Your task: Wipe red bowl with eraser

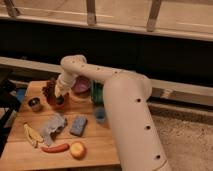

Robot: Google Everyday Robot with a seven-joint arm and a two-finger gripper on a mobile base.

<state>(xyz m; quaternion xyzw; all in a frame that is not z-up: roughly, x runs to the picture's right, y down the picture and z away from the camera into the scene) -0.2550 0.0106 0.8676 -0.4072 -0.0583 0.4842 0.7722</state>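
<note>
Spotted gripper (59, 98) at right side of red bowl (52, 101), pinched together on eraser (60, 101), a small dark block at the tips. Noted purple bowl (80, 85) behind-right of red bowl, metal cup (34, 104) left, grey cloth (52, 127) and blue block (78, 125) in front.

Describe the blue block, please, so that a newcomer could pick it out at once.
On the wooden table, the shut tool sits at the far side beside the purple bowl. Nearer the camera lies the blue block, right of the crumpled grey-blue cloth: the only flat blue rectangle.
</note>
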